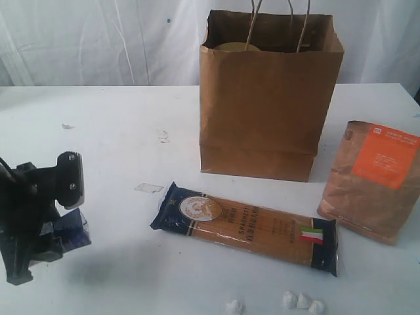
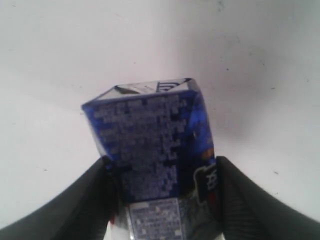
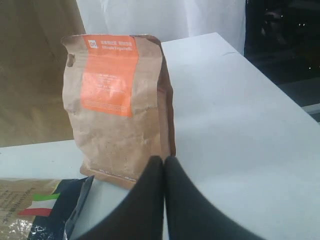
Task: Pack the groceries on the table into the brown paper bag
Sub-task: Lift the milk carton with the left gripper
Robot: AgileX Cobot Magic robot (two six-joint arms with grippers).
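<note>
My left gripper (image 1: 65, 216) sits low at the table's front left, shut on the small blue-white carton (image 1: 73, 235). In the left wrist view the carton (image 2: 150, 135) fills the gap between both black fingers (image 2: 95, 190). The brown paper bag (image 1: 269, 98) stands upright at the back centre, with a gold lid (image 1: 231, 47) showing inside. The long dark-blue spaghetti packet (image 1: 246, 226) lies flat in front of the bag. The brown pouch with the orange label (image 1: 374, 180) stands at the right. My right gripper (image 3: 163, 161) is shut and empty, just in front of the pouch (image 3: 117, 110).
A tiny paper scrap (image 1: 149, 188) lies left of the spaghetti packet. Small white foam lumps (image 1: 302, 300) rest by the front edge. The white table (image 1: 131, 131) ends in an edge beyond the pouch (image 3: 235, 50), with dark space past it.
</note>
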